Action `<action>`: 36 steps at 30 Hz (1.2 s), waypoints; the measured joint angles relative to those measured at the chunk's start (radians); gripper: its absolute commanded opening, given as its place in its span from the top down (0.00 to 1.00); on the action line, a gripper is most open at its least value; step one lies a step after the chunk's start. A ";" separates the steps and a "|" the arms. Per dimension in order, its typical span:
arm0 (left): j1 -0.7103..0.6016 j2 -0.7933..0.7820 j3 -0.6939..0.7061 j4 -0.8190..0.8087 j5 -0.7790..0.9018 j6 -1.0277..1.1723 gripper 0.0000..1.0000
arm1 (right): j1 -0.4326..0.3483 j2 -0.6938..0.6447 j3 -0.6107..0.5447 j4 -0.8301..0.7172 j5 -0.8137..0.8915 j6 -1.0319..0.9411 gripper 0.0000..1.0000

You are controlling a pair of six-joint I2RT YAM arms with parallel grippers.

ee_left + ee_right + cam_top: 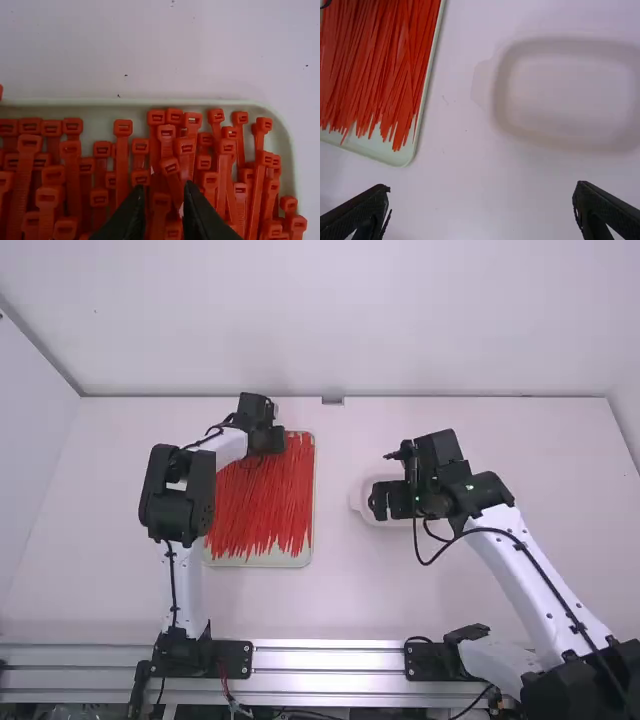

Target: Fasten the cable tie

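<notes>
White table, boxed in by plain white walls. On the left half, 1 pale green tray heaped with red cable ties. Near the tray's right side, 1 shallow white dish. Left gripper low over the tie heads at the tray's far end, its 2 fingers only narrowly parted, ties between them. Right gripper above the dish, spread wide, holding nothing.
</notes>
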 measured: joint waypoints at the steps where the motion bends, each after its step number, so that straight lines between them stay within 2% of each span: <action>1: 0.000 0.000 0.000 0.006 0.000 0.000 0.79 | 0.005 0.000 0.000 0.000 0.000 0.000 0.02; 23: 0.000 0.000 0.000 -0.012 0.000 0.003 0.84 | 0.009 0.000 0.000 0.000 0.000 0.000 0.02; 27: 0.000 0.000 0.000 -0.013 0.001 0.004 0.91 | 0.009 0.000 0.000 -0.002 0.000 0.000 0.02; 36: 0.000 0.000 0.000 -0.013 0.003 0.023 0.98 | 0.009 0.000 0.000 -0.004 -0.001 0.000 0.02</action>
